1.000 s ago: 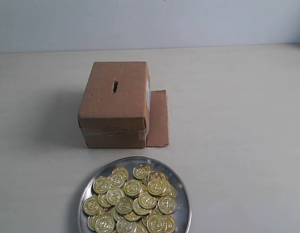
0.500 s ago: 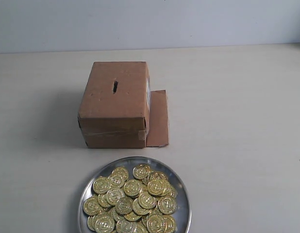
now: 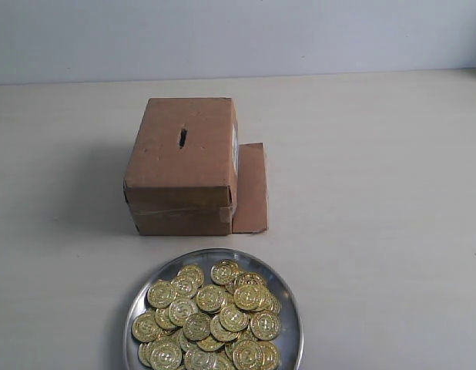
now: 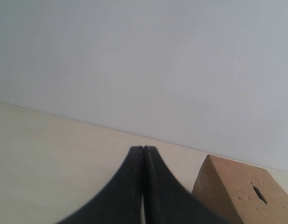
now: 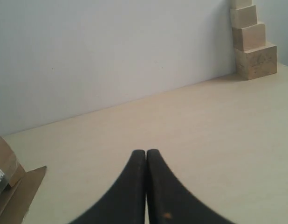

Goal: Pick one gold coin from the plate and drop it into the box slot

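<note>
A round silver plate [image 3: 292, 324] sits at the near edge of the exterior view, heaped with several gold coins [image 3: 211, 320]. Behind it stands the brown cardboard box [image 3: 184, 166], with the dark slot [image 3: 182, 138] cut in its top. Neither arm shows in the exterior view. My left gripper [image 4: 143, 148] is shut with nothing between its black fingers; the box [image 4: 237, 196] and its slot [image 4: 259, 194] show beside it. My right gripper [image 5: 146, 151] is shut and empty too, above bare table, with a corner of the box [image 5: 4, 165] at the frame's edge.
A loose cardboard flap [image 3: 250, 189] lies flat on the table at the box's right side, also seen as the flap [image 5: 16, 196] in the right wrist view. Stacked wooden blocks [image 5: 251, 42] stand against the pale wall.
</note>
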Robot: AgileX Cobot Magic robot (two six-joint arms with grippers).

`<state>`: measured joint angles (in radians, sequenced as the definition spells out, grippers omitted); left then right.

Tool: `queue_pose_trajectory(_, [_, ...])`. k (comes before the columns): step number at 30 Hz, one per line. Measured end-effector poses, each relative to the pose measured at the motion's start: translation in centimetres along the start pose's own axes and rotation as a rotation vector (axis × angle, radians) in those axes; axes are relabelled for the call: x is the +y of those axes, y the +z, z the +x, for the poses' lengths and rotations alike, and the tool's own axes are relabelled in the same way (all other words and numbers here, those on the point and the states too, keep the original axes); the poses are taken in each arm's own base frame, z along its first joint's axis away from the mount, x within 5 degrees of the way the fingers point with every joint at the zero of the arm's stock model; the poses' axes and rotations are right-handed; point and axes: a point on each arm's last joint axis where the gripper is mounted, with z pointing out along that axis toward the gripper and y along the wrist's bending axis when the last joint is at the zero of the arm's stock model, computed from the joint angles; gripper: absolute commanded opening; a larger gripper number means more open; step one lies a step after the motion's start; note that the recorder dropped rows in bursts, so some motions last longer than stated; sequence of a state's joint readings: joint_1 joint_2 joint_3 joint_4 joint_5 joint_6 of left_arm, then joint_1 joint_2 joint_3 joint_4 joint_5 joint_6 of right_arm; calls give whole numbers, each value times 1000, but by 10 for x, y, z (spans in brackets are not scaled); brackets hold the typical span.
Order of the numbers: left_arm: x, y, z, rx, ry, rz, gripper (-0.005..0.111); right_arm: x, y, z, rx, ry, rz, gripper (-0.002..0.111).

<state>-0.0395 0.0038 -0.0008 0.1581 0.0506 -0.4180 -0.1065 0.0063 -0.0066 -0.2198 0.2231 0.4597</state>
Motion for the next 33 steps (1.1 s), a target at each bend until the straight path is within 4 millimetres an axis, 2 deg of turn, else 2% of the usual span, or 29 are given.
queue_pose_trajectory(7, [0, 0, -1, -6, 0, 2, 0, -1, 0, 2, 19, -7, 11, 0])
queue_pose_trajectory(14, [0, 0, 1, 9, -13, -3, 0, 2, 0, 4, 37, 163, -25, 0])
queue_pose_trajectory(25, [1, 0, 4, 37, -7, -16, 0, 3, 0, 5, 48, 201, -31, 0])
queue_pose_trajectory(27, [4, 0, 8, 87, 15, -39, 0, 3, 0, 5, 53, 160, -33, 0])
queue_pose_trajectory(33, [8, -2, 18, 202, 166, -73, 0, 3, 0, 6, 53, -168, -40, 0])
